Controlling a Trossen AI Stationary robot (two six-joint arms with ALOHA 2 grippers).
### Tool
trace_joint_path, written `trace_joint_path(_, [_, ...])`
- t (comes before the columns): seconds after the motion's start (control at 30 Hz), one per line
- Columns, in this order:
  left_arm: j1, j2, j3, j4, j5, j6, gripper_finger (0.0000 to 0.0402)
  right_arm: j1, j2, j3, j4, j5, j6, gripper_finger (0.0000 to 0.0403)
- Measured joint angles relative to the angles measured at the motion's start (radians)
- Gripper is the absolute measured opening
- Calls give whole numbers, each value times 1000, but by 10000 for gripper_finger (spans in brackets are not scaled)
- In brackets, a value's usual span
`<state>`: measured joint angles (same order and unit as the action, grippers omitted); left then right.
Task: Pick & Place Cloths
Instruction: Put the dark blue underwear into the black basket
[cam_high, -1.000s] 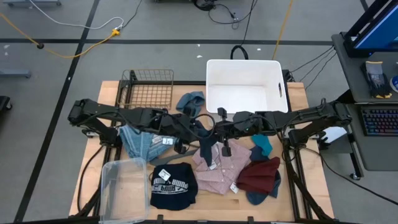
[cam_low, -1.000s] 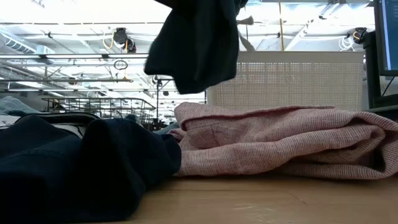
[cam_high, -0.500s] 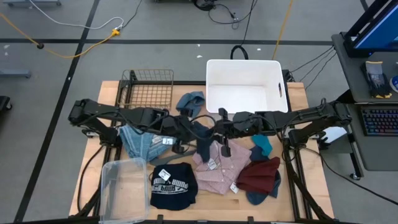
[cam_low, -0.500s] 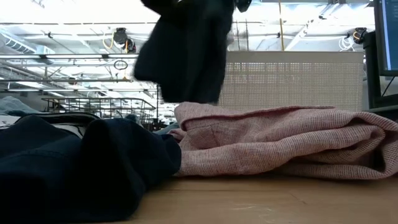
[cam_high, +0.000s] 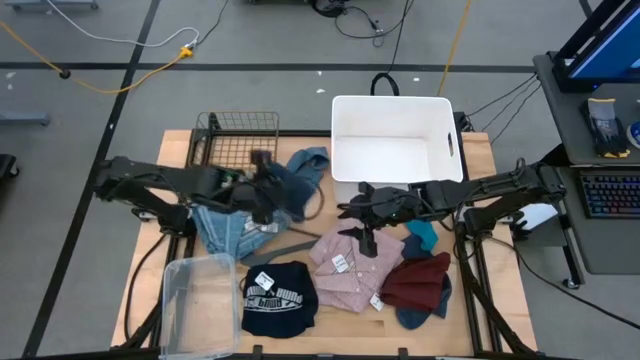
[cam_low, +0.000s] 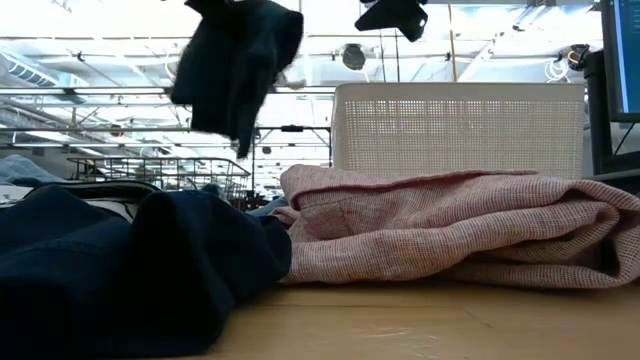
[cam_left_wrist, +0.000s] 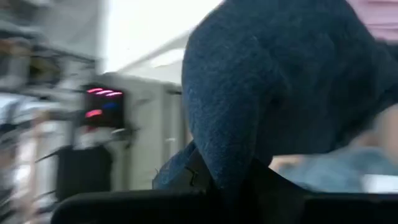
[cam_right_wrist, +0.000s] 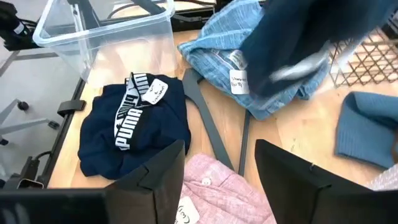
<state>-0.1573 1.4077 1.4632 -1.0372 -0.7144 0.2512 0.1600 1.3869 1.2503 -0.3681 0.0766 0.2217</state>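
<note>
A navy cloth (cam_high: 278, 186) is held in the air by the left gripper (cam_high: 262, 190), whose fingers are pressed together on it; in the low view the cloth (cam_low: 236, 60) hangs freely above the table, so it touches nothing below. In the high view this gripper is seen over the left half of the table (cam_high: 480, 300), above the denim cloth (cam_high: 228, 226) and near the wire basket (cam_high: 238, 140). The cloth is probably lifted this high so that it can be carried over the other garments without dragging them. The right gripper (cam_high: 352, 210) is placed near the middle of the table, just in front of the white bin (cam_high: 392, 135) and above the pink checked cloth (cam_high: 352, 266). Its fingers (cam_right_wrist: 283, 168) are spread apart and nothing is held between them. It is judged that the navy cloth is now carried by the left arm alone. The other cloths lie on the table: the black cloth (cam_high: 278, 296) with white print near the clear box (cam_high: 198, 300), the maroon cloth (cam_high: 418, 280) at the right, the teal cloth (cam_high: 424, 232) beside it, and a grey-blue cloth (cam_high: 308, 160) between the basket and the bin. A grey hanger (cam_right_wrist: 208, 124) lies flat beside the denim cloth. Where the navy cloth is to be put cannot be told yet.
</note>
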Motion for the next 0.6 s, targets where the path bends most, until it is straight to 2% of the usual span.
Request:
trace_joint_path(0.1, [-3,-56,1,-27,-148,-1,15,0,0,0,-13,0,6,193])
trace_joint_path(0.3, [34,-132,1,-46,-529,56,16,0,0,0,-2,3,6,184])
trace_joint_path(0.47, [133,-174,0,-80,-636,60,15,0,0,0,5,4,6,181])
trace_joint_path(0.6, [231,-185,1,-89,-751,-1,15,0,0,0,7,5,6,180])
